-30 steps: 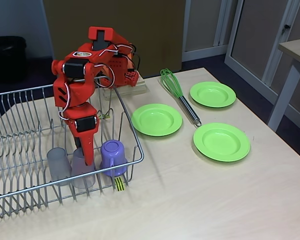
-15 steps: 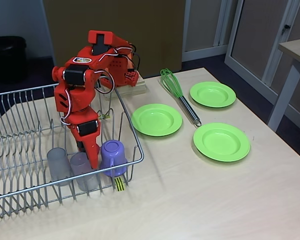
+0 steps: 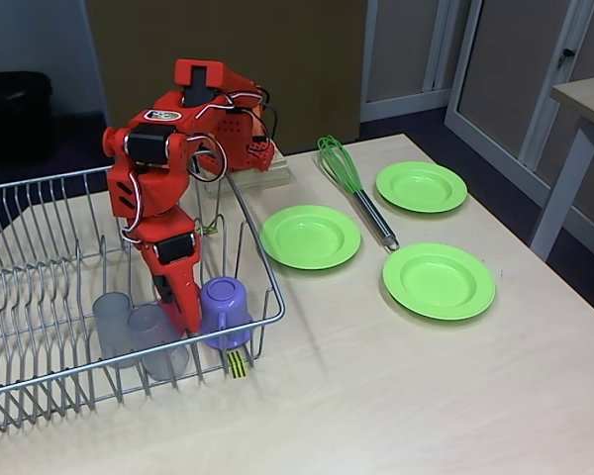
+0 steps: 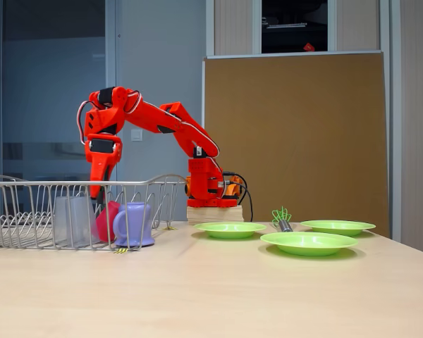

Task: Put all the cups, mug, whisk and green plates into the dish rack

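In the high fixed view the red arm reaches down into the dish rack point(image 3: 40, 297) and its jaws point(image 3: 183, 315) stand at the front right corner, just left of the upturned lilac mug point(image 3: 224, 309), which sits touching or nearly touching them. To the jaws' left two translucent grey tumblers point(image 3: 144, 336) stand side by side among the prongs, the nearer one just beside the jaw tips. Whether the jaws are spread or pressed together cannot be told here, since the arm hides the tips. Well to the right of the jaws, on the desk point(image 3: 376, 396), lie three green plates point(image 3: 310, 237) and the green whisk point(image 3: 354, 188) between them. In the low side fixed view the jaws point(image 4: 99, 204) point straight down inside the rack point(image 4: 28, 211), with a red cup point(image 4: 107, 221) tilted directly beneath them and apparently just released by them, though the wires blur the contact. The mug point(image 4: 134, 224) stands just right of it, a grey tumbler point(image 4: 70, 220) just left; the plates point(image 4: 308, 242) and whisk point(image 4: 282, 217) lie far right.
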Motion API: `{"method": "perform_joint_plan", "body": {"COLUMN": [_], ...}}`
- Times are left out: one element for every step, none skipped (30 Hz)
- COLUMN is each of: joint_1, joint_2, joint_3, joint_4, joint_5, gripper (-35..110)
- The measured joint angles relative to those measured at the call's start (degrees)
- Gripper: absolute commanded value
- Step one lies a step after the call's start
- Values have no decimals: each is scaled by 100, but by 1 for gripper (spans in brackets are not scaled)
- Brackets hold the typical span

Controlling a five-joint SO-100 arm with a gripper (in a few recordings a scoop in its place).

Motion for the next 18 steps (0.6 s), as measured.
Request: {"method": "perform_joint_plan", "body": {"joint_1": [0, 0, 0, -18, -26, -44, -44, -44, -53, -79, -105, -158, -202, -272, -352, -439, -536, -659], "joint_2": [0, 0, 0, 9, 53, 123, 211, 343, 475, 633, 809, 1020, 1248, 1503, 1775, 2057, 2355, 2628], "joint_3": [0, 0, 0, 0, 0, 0, 0, 35, 97, 176, 308, 475, 650, 853, 1107, 1380, 1652, 1942], "joint_4": [0, 70, 79, 79, 79, 79, 132, 158, 167, 176, 176, 176, 176, 176, 176, 176, 176, 176], "joint_5": [9, 9, 9, 9, 9, 9, 9, 9, 9, 9, 9, 18, 18, 70, 105, 149, 237, 343], "gripper": [35, 35, 34, 34, 34, 33, 33, 32, 32, 32, 32, 31, 30, 29, 28, 28, 27, 26]}}
